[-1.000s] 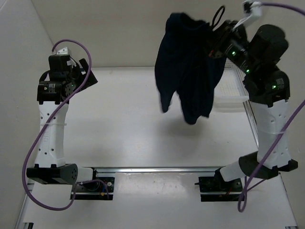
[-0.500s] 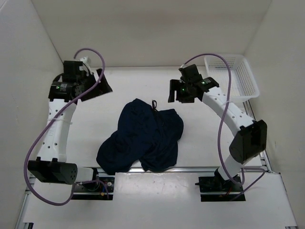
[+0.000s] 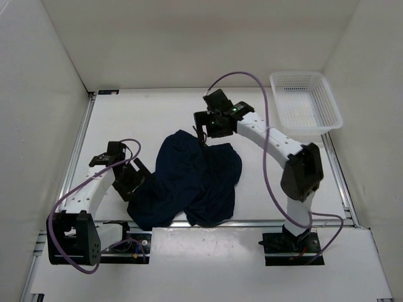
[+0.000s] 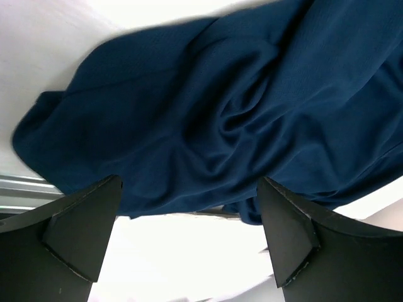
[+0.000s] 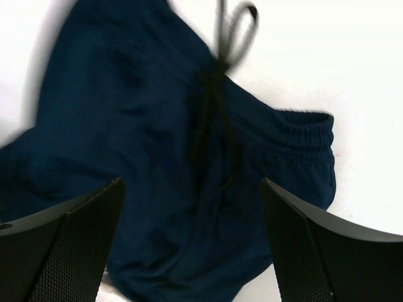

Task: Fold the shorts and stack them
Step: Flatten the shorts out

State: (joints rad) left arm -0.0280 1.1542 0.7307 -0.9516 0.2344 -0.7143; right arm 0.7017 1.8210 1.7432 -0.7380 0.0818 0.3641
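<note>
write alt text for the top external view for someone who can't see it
Dark navy shorts lie crumpled on a white table. The left gripper, open, is low at their left edge and the right gripper, open, is over their far edge. A white mesh basket sits at the far right.

Shorts (image 3: 189, 179): crumpled; from above we cannot tell one leg from the other, and both wrist views cut them off at the edges.
Drawstring (image 5: 217, 82): blurred in the right wrist view; its far end runs off the top edge.
Left gripper (image 3: 133, 179): from above it merges with the dark fabric; we cannot tell whether it touches.
</note>
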